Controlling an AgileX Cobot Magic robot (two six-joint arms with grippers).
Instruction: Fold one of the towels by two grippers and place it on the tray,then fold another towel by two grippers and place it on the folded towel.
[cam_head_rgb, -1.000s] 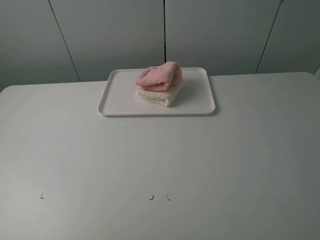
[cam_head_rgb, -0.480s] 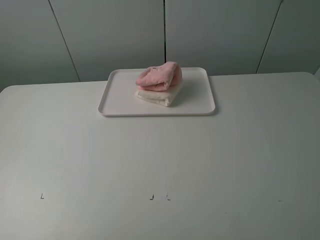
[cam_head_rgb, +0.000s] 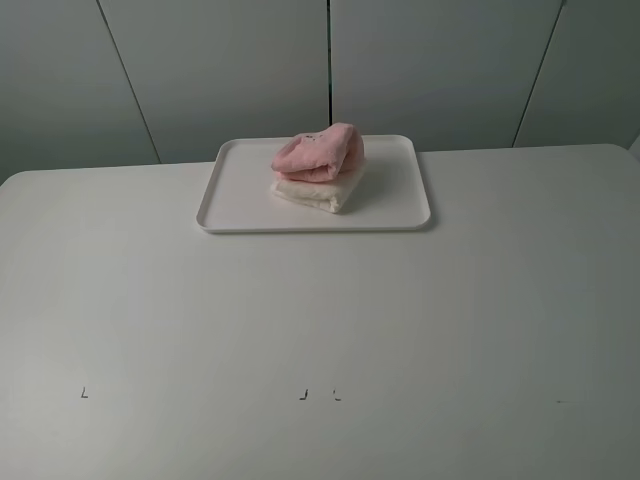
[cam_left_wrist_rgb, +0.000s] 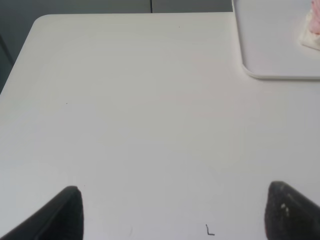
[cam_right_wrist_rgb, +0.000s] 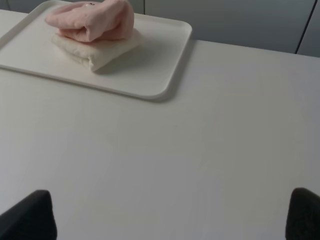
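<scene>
The white tray (cam_head_rgb: 240, 190) lies at the far middle of the table. On it rests the folded cream towel (cam_head_rgb: 318, 193), and a folded pink towel (cam_head_rgb: 318, 152) sits on top of it. The right wrist view shows the same tray (cam_right_wrist_rgb: 150, 70), cream towel (cam_right_wrist_rgb: 100, 52) and pink towel (cam_right_wrist_rgb: 92, 20) well ahead of my right gripper (cam_right_wrist_rgb: 167, 215), which is open and empty. My left gripper (cam_left_wrist_rgb: 177, 212) is open and empty too, over bare table, with the tray's corner (cam_left_wrist_rgb: 270, 45) far off. Neither arm shows in the exterior high view.
Small black marks (cam_head_rgb: 84, 392) (cam_head_rgb: 303, 394) are printed near the table's front. Grey wall panels (cam_head_rgb: 330, 60) stand behind the table. The table's rounded far-left corner (cam_left_wrist_rgb: 40, 20) appears in the left wrist view.
</scene>
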